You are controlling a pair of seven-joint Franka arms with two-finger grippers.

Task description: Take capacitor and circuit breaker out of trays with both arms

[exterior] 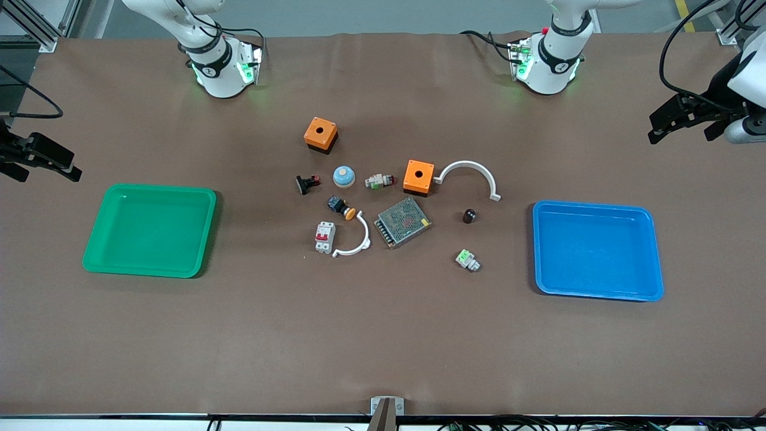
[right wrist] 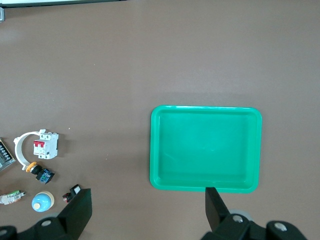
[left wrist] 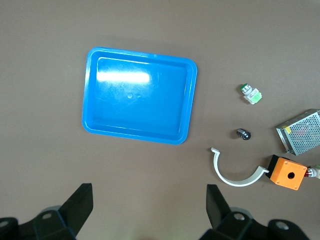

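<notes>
2 open grippers wait wide of 2 bare trays, both target parts lying on the mat between them.

The right gripper [exterior: 39, 157], fingers spread, hangs past the green tray [exterior: 99, 239]; the circuit breaker [exterior: 325, 237], rigid and light, lies among the central parts, long axis running toward the front camera, best pinched across its flat sides. The capacitor [exterior: 470, 216], tiny, smooth, likely to roll, appears to stand on end nearer the blue tray [exterior: 598, 293]. The left gripper [exterior: 682, 120] hangs empty, fingers apart, over the left arm's end of the table.

The capacitor [exterior: 470, 216] and circuit breaker [exterior: 325, 237] lie on the table [exterior: 383, 335] between the trays [exterior: 149, 230].
</notes>
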